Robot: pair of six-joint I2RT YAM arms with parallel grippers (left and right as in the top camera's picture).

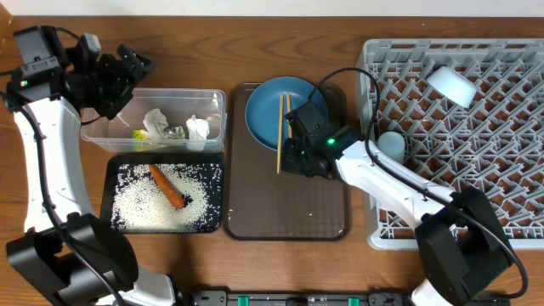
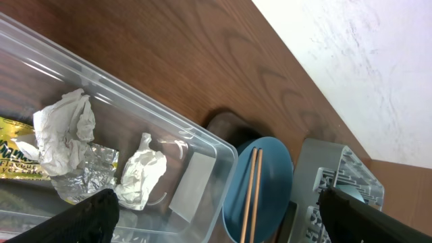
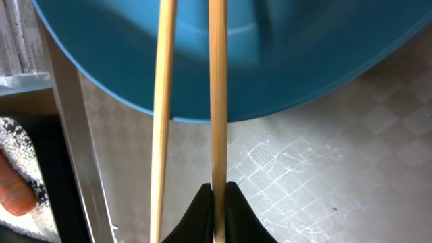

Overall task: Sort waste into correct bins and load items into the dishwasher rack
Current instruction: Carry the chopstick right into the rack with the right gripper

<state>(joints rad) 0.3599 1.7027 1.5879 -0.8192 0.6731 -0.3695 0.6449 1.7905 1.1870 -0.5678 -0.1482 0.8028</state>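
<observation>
Chopsticks (image 1: 281, 132) lie side by side across the plate (image 1: 263, 109), their near ends reaching past its rim over the brown tray (image 1: 289, 208). The right gripper (image 3: 216, 199) is down at those ends. Its jaws are pinched together on one stick of the pair (the right-hand one in the wrist view), and the other stick lies free just beside it. The plate sits at the far end of the brown tray, which lies between the rack (image 1: 510, 170) and the two bins.

The left gripper (image 1: 127, 81) hangs above the far left corner of the tub (image 1: 219, 127), jaws spread wide with nothing between them. Its fingers (image 2: 88, 216) show at both lower corners of the wrist view. In the tub lie crumpled napkins (image 2: 64, 131), the wrapper (image 2: 13, 155) at the left edge of that view, and a bit of crinkled foil (image 2: 94, 169) between the napkins.

The black tray (image 1: 105, 195) sits just in front of the tub (whether the two touch I cannot tell). Rice (image 1: 136, 204) is scattered over it, and the carrot (image 1: 168, 187) lies slantwise on the rice.

In the rack a white bowl (image 1: 450, 85) rests tilted near the far side, and a light-blue cup (image 1: 391, 146) sits by the left wall, close to the right arm.
</observation>
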